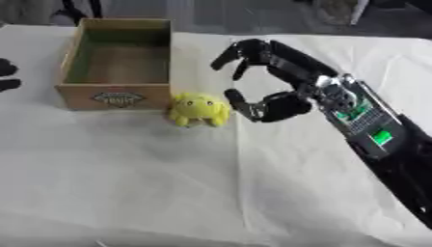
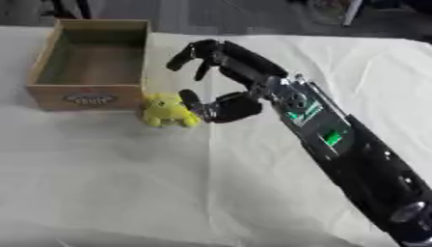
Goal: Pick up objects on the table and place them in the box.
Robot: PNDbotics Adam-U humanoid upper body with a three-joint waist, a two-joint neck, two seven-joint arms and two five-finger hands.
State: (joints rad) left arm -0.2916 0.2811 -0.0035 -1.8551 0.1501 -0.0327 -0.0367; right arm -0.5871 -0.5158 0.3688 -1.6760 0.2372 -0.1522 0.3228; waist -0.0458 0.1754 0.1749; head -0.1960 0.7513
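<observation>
One robot hand [image 1: 278, 82], right, spread open, empty, thumb well above yellow plush toy [image 1: 199, 109] near box [image 1: 118, 96]

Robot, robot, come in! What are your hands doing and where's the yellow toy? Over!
Right hand open in the air, higher than yellow toy, not holding. Left hand idle at left edge. Toy on table against box, which looks empty. Nothing in the way.
</observation>
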